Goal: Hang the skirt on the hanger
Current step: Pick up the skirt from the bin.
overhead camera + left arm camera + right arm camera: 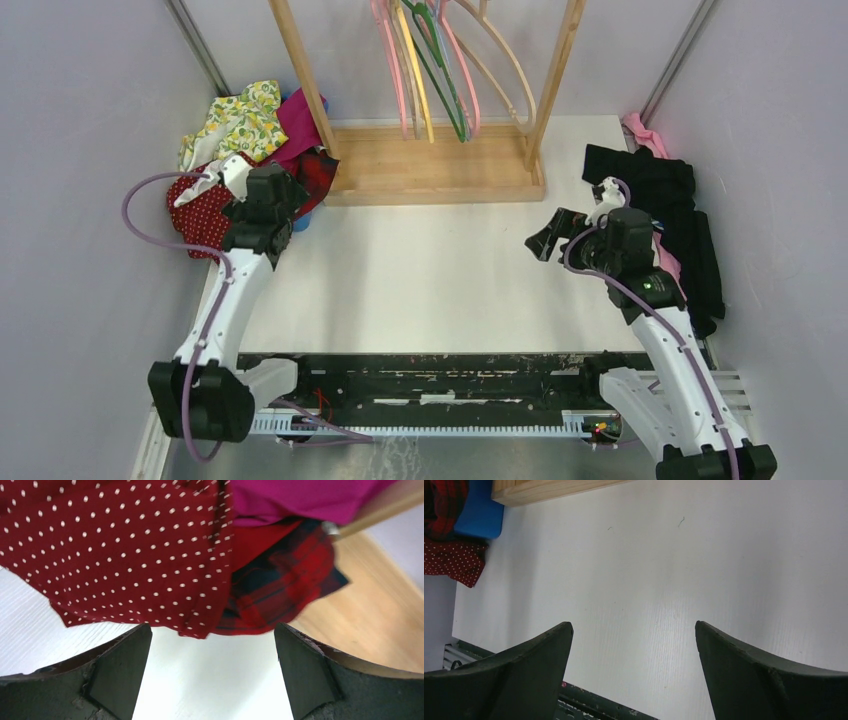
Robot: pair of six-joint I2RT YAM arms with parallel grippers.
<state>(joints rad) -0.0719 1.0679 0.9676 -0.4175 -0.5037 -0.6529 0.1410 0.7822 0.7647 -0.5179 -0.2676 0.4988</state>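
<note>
Skirt [125, 555], polka-dot, lies in clothes heap [250, 120] just left of wooden rack base [430, 165], L gripper [212, 635] wide open & empty at its hem, prob. lining up to pinch; R gripper [633, 630] open, empty, right of base.

White arms [225, 310], black joints [200, 402], purple cables [126, 208]

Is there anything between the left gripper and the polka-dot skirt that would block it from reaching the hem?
Nothing visible does. The left gripper, jaws open, faces the near hem of the skirt across bare table. The plaid garment lies at the skirt's right edge and the magenta cloth behind; neither blocks the approach.
</note>
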